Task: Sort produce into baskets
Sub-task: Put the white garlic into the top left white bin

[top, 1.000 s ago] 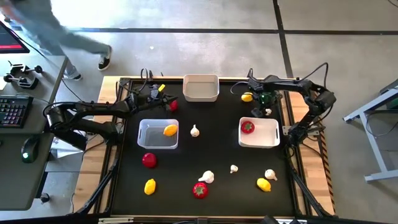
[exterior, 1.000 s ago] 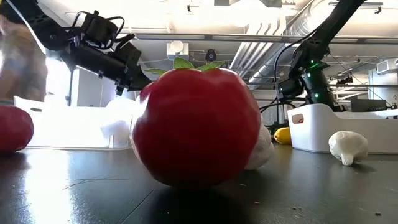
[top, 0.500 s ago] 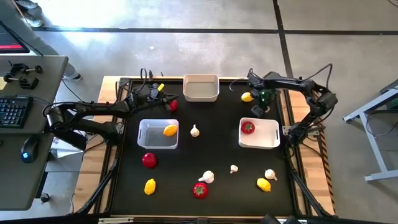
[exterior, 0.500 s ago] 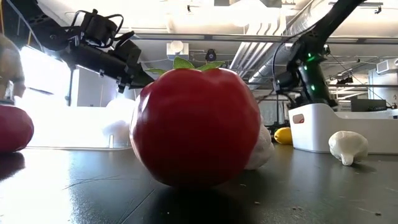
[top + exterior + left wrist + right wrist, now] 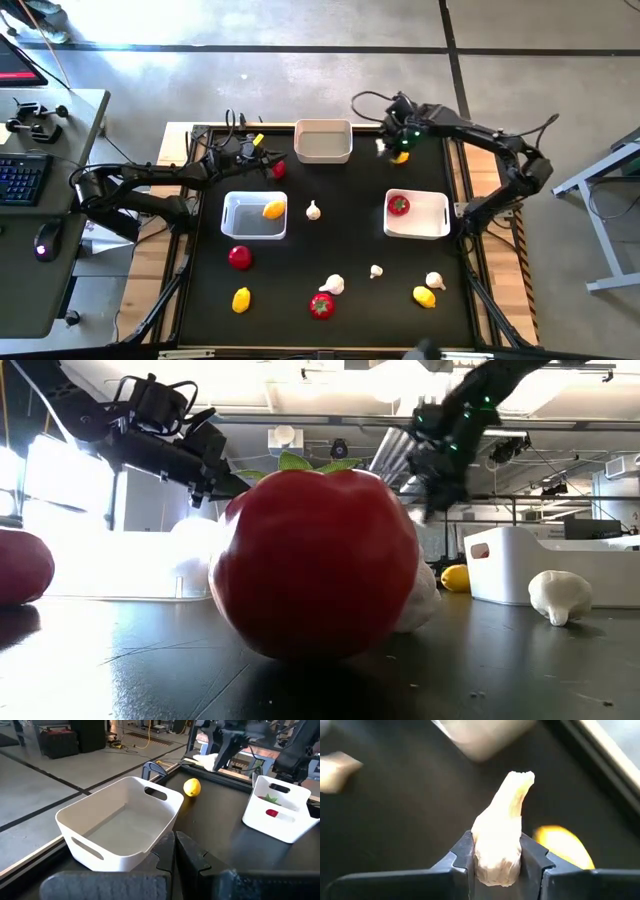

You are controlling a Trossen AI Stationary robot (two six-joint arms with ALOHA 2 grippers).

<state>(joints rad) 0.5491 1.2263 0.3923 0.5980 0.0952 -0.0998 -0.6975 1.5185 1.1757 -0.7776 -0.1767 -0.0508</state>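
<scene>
Garlic bulb [image 5: 499, 842] is clamped in the right gripper [image 5: 496, 855]; release is best delayed until centred over the far basket [image 5: 322, 141].

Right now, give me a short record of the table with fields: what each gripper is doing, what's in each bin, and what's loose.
right gripper: shut on a garlic bulb, raised near the back bin
left gripper: shut, empty, beside the back bin
back bin: empty
left bin: one lemon
right bin: one tomato
loose on the table: lemons, tomatoes and garlic bulbs, mostly at the front
</scene>
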